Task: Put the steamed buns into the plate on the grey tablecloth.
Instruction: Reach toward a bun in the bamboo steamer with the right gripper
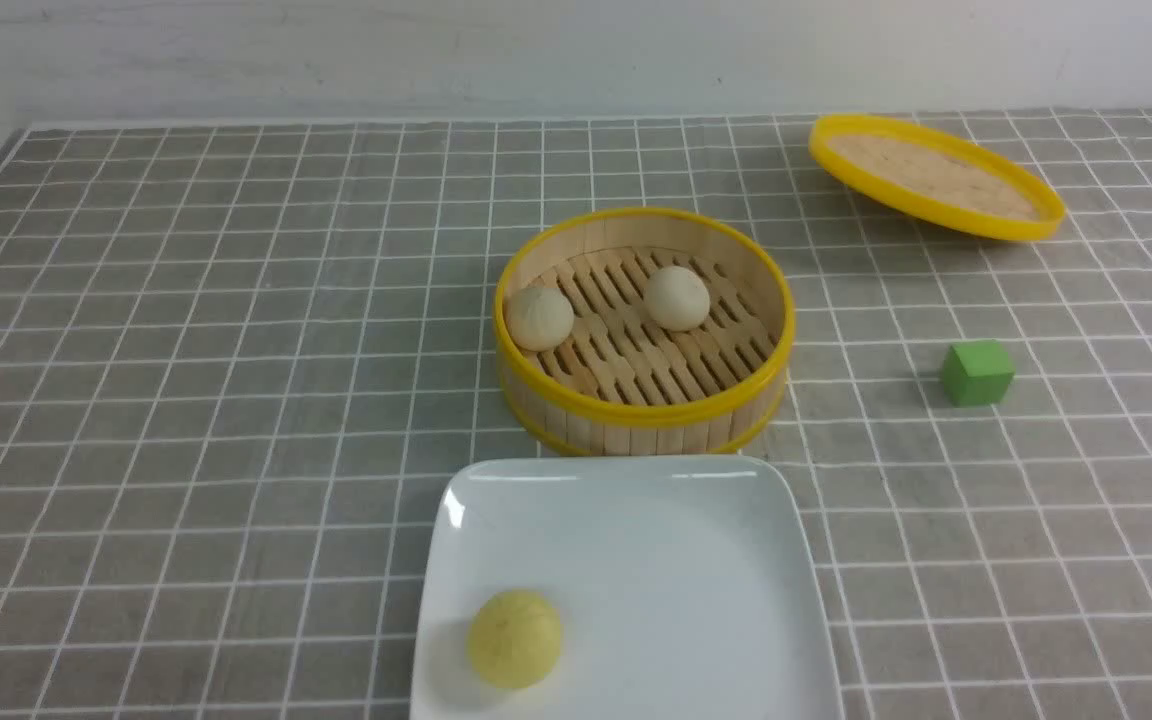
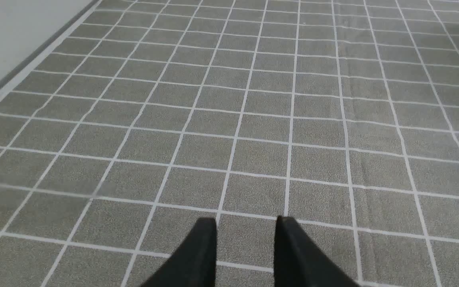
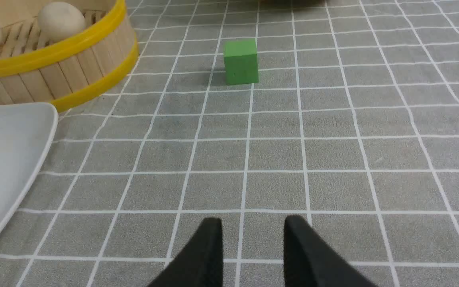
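Left gripper [image 2: 246, 219]: the black fingers stand partly apart with nothing between them. Only the grey tablecloth [image 2: 293, 119], fabric with a thin white grid, lies beneath and ahead.

Right gripper [image 3: 253, 218]: the fingers are likewise partly apart and empty, over bare cloth. A small green cube [image 3: 241, 61] stands ahead of them, well clear.

The two small round cream-white steamed buns [image 1: 539, 318] [image 1: 677, 297] are well apart from both grippers. Both rest on the slatted floor of a round bamboo steamer basket [image 1: 646, 410] with yellow rims. One bun is against the basket's left wall, the other nearer the middle and back.

The large glossy white square plate [image 1: 636, 560] lies just in front of the basket, almost touching it. It holds one yellow ball [image 1: 514, 638] near its front left corner and no bun.

The green cube sits to the right of the basket. A flat yellow-rimmed lid [image 1: 936, 177] sits at the far right of the cloth, apparently tilted.
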